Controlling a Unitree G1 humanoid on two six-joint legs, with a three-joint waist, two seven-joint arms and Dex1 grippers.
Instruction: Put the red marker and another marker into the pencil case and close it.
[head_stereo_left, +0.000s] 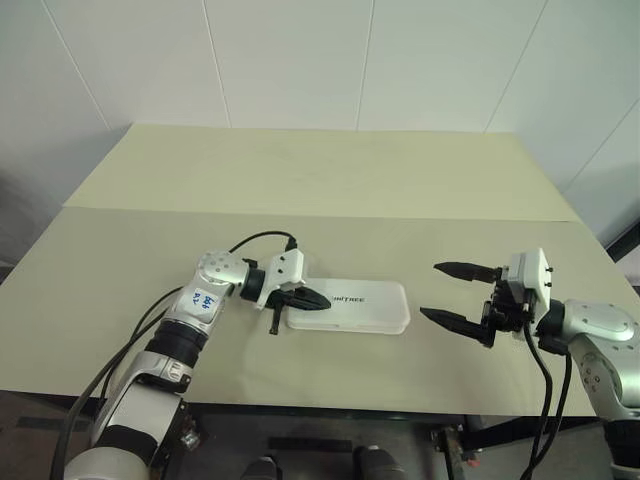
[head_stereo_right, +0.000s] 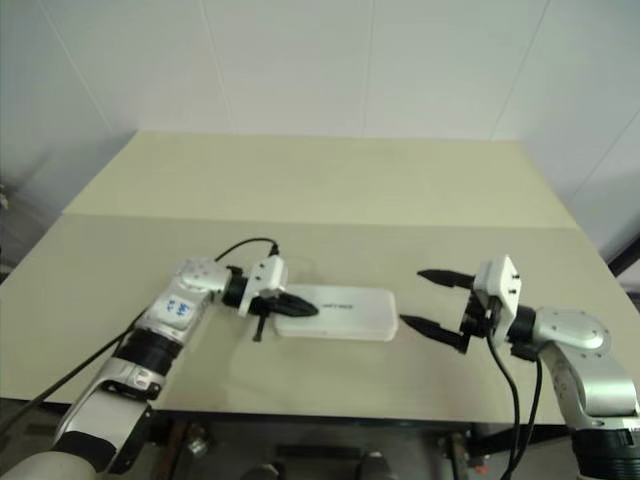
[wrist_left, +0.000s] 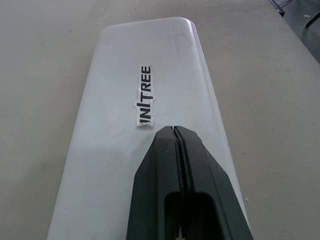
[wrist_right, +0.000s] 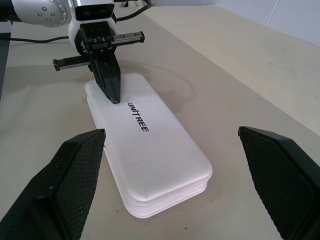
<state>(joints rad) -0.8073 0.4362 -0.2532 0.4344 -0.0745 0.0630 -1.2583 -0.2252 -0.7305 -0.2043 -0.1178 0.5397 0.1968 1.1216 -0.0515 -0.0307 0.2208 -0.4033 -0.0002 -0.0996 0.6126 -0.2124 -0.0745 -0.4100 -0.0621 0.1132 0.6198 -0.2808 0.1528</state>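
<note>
The white pencil case (head_stereo_left: 365, 310) lies flat on the table with its lid down, the dark logo (wrist_left: 144, 95) facing up. My left gripper (head_stereo_left: 318, 298) is shut with nothing between its fingers. Its tips rest on or just above the lid near the case's left end (wrist_right: 115, 99); I cannot tell if they touch. My right gripper (head_stereo_left: 430, 290) is open wide, level, a short way off the case's right end and pointing at it, with nothing between its fingers (wrist_right: 75, 175). The red marker and the other marker are out of view.
The beige table (head_stereo_left: 320, 180) has a seam across its middle, and its front edge runs just below the case. A black cable (head_stereo_left: 255, 240) loops over my left wrist. A white wall stands behind the table.
</note>
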